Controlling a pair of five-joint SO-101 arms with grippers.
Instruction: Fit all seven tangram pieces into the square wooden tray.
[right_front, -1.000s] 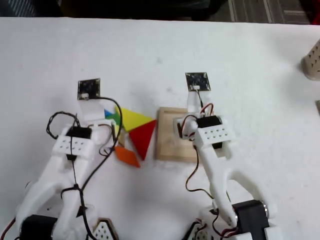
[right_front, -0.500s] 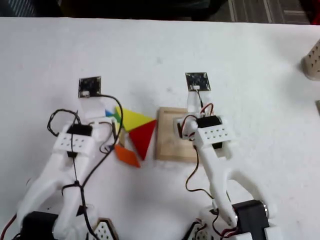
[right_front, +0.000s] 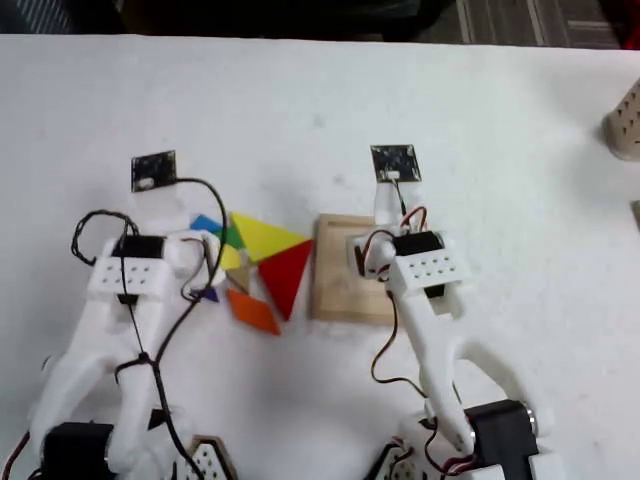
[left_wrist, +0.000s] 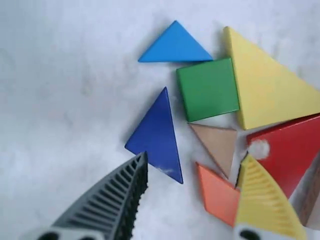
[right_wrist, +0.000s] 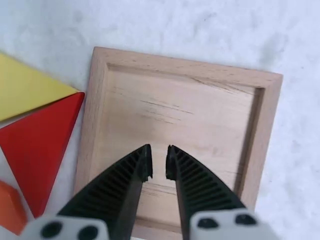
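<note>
Left gripper (left_wrist: 195, 159) wide above tan triangle (left_wrist: 217, 145), navy triangle (left_wrist: 156, 137) beside one finger (left_wrist: 129, 187)

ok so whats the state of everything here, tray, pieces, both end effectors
wooden tray, empty
left end effector, open, empty, over the pieces
right end effector, nearly shut, empty, over the tray
yellow triangle, flat, outside tray
red triangle, flat, outside tray
green square, flat, outside tray
light blue triangle, flat, outside tray
dark blue triangle, flat, outside tray
tan triangle, flat, outside tray
orange piece, flat, outside tray
</note>
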